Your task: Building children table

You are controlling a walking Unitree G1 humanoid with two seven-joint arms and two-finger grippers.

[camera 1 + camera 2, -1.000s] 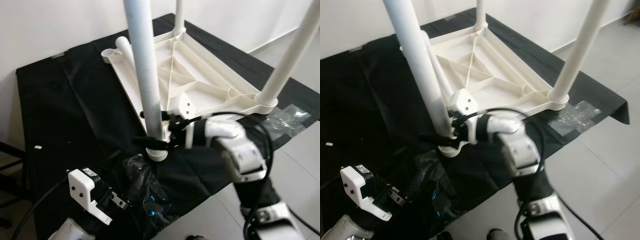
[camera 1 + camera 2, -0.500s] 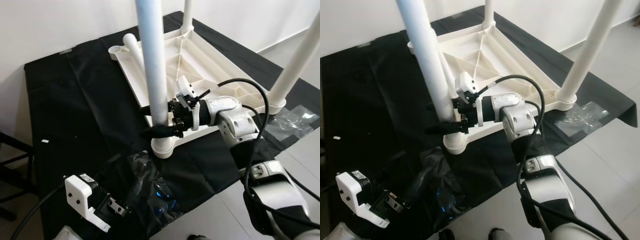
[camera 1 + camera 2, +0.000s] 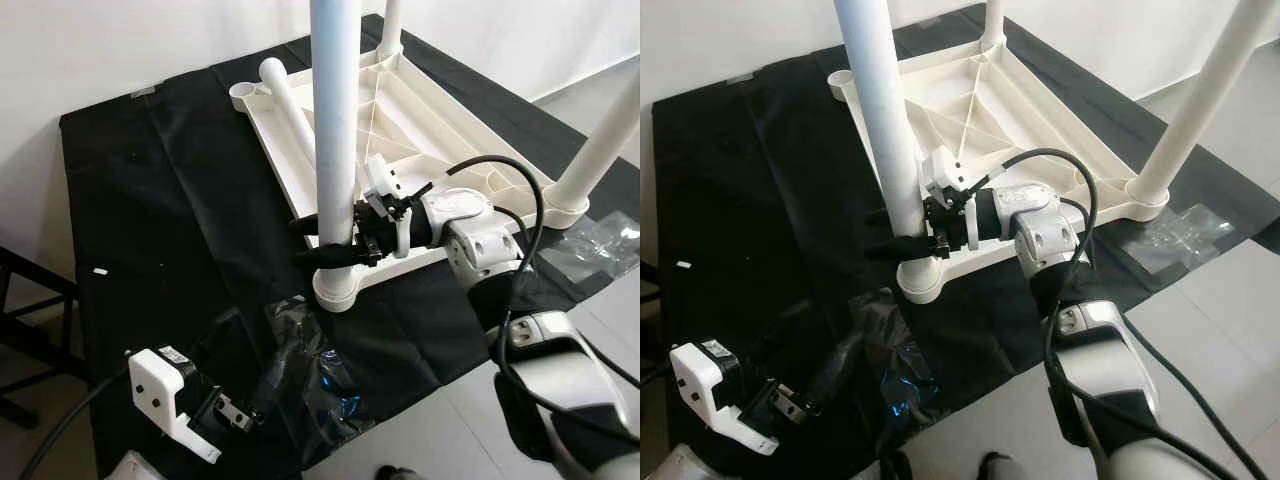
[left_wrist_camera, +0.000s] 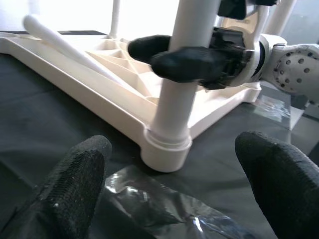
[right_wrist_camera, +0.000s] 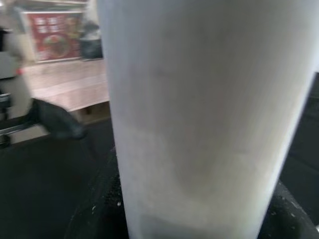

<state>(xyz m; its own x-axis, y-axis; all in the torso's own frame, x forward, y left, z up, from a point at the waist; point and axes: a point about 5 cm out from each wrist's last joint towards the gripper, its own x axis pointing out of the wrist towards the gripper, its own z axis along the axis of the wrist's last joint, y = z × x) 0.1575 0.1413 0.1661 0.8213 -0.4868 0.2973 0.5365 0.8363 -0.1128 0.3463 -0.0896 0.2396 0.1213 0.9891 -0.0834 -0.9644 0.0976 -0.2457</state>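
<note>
The upturned tabletop [image 3: 420, 130] lies on the worktop [image 3: 150, 200] ahead of me, legs pointing up. My right gripper [image 3: 325, 240] has its fingers either side of the near leg [image 3: 335, 150], just above its socket [image 3: 338, 288]. A loose leg [image 3: 290, 100] rests on the tabletop behind. My left gripper [image 4: 174, 184] hovers nearer me (plastic wrap [image 3: 315, 375] in between).

Smooth matt white plastic table leg [image 3: 334, 130] and tabletop [image 3: 420, 140]; matt black cloth [image 3: 150, 200]; glossy crinkled clear plastic bag [image 3: 315, 370].
</note>
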